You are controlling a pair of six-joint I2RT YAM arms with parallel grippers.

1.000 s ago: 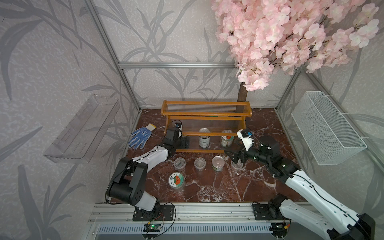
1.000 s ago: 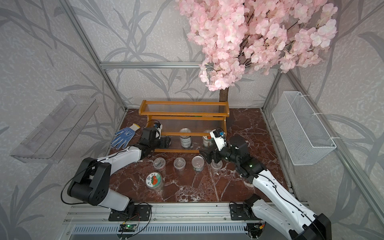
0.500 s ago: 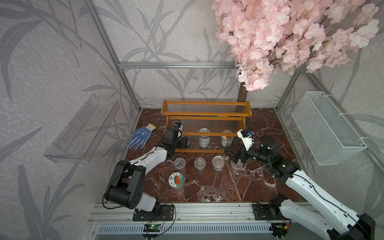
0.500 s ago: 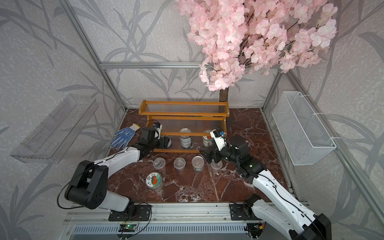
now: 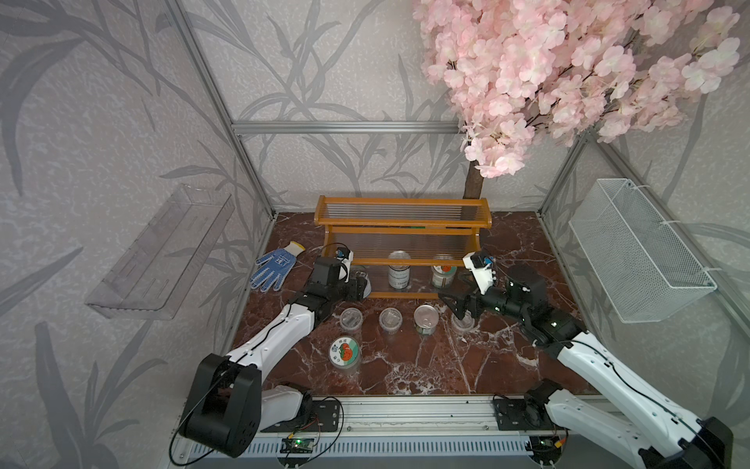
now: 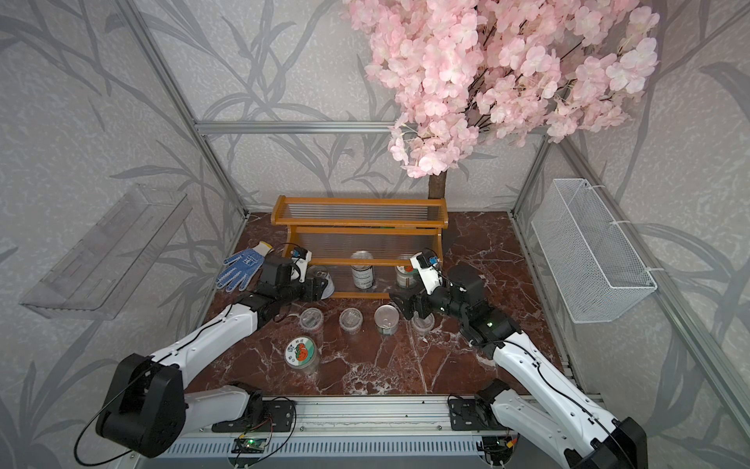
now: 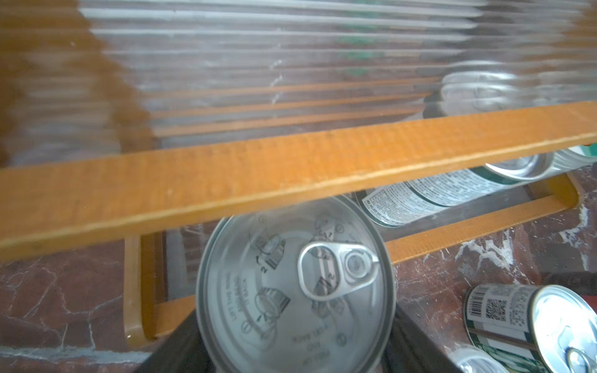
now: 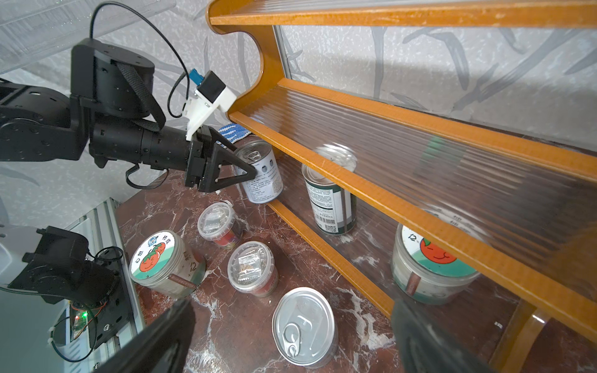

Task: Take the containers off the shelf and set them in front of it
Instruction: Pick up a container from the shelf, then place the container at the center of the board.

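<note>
Orange-brown wood framed the shelf [image 5: 404,222], which stood at the far side of the red marble counter [image 5: 426,369]. At the left end of its lowest tier the left claw [image 5: 358,289] gripped a white-labelled tin [image 8: 263,176] from both sides. The tin leaned at the front rail, and its pull-tab top filled much of the left wrist view. Two more containers stood further right on that same tier: a green-labelled tin [image 5: 399,276] near the middle and a tomato-lidded jar [image 5: 444,276] toward the right end. The two upper tiers showed only their clear ribbed panels. On the counter just in front of the shelf a row ran from left to right: a leftmost clear cup [image 5: 351,318], a second clear cup [image 5: 390,319], a silver-topped tin [image 5: 426,319] and a rightmost clear cup [image 5: 462,323]. A nearer jar [image 5: 344,355] with a tomato lid stood apart from the row, closer to the near edge and left of centre. The right claw [image 5: 452,305] hung over the rightmost clear cup with its jaws spread wide and nothing between them; whether it touched the cup could not be told. A blue glove [image 5: 276,268] lay on the counter left of the shelf, near the left arm.
</note>
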